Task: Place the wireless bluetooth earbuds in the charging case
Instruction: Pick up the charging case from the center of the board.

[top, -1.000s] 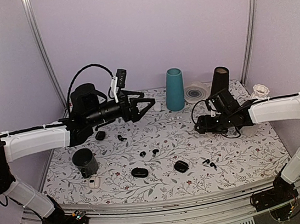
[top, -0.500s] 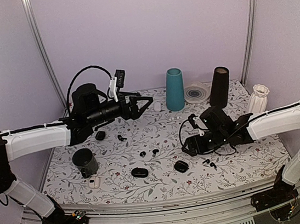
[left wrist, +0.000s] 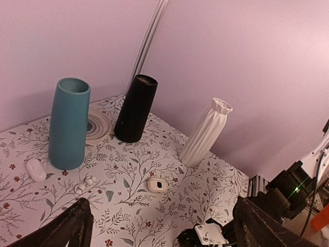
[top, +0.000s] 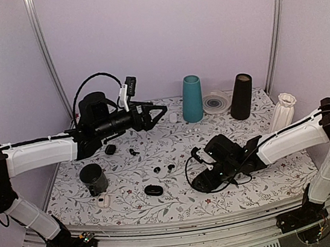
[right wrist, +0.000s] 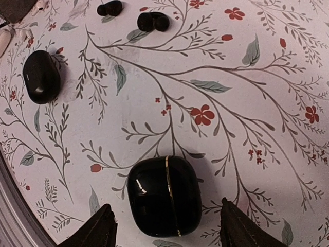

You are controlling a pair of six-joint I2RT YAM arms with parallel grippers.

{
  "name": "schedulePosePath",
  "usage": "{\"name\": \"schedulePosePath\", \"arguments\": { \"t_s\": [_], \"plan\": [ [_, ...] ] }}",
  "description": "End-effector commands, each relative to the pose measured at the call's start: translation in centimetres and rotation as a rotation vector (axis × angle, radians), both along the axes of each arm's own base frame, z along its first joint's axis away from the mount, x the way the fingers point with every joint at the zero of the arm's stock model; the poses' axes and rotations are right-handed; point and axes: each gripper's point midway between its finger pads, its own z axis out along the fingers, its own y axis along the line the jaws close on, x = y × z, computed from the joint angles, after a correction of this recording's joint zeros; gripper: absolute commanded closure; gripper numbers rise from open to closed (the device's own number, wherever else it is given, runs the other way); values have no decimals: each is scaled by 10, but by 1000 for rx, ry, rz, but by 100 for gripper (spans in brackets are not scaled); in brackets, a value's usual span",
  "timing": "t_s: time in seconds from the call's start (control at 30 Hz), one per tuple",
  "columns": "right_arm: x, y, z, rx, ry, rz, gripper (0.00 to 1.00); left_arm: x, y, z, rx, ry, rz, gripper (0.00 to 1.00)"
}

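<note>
A glossy black charging case [right wrist: 164, 195] with a thin gold seam lies shut on the floral table. My right gripper [right wrist: 167, 229] is open just above it, one finger on each side, not touching. In the top view the right gripper [top: 201, 183] hides this case. Two tiny black earbuds [right wrist: 152, 21] lie beyond it; in the top view they are the earbuds [top: 171, 167] at mid-table. A second black case [right wrist: 41, 76] lies to the left, also seen in the top view [top: 153, 190]. My left gripper [top: 156, 113] is open and empty, held high over the back left.
A teal vase [top: 191, 98], black vase [top: 241, 96], white ribbed vase [top: 282, 111] and plate [top: 215, 101] stand at the back. A black cup [top: 93, 178] and white case [top: 105, 201] sit front left. More small black earbuds [top: 133, 151] lie under the left arm.
My right arm has swung from the back right toward the near centre and come down over the black case. The left arm has barely moved.
</note>
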Motion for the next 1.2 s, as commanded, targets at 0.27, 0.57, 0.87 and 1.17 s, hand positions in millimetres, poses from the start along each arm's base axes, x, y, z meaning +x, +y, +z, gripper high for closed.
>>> {"name": "schedulePosePath", "arguments": {
  "t_s": [0.27, 0.57, 0.87, 1.17],
  "plan": [
    [3, 12, -15, -136, -62, 58, 39, 9, 8, -1, -2, 11, 26, 4],
    [-1, 11, -24, -198, -72, 93, 54, 12, 8, -2, 0, 18, 35, 4],
    [7, 12, 0, -136, -139, 51, 80, 15, 8, -5, 5, 35, 42, 4],
    [26, 15, 88, 41, -341, -17, 80, 16, 5, -9, -1, 69, 12, 5]
  ]
}}
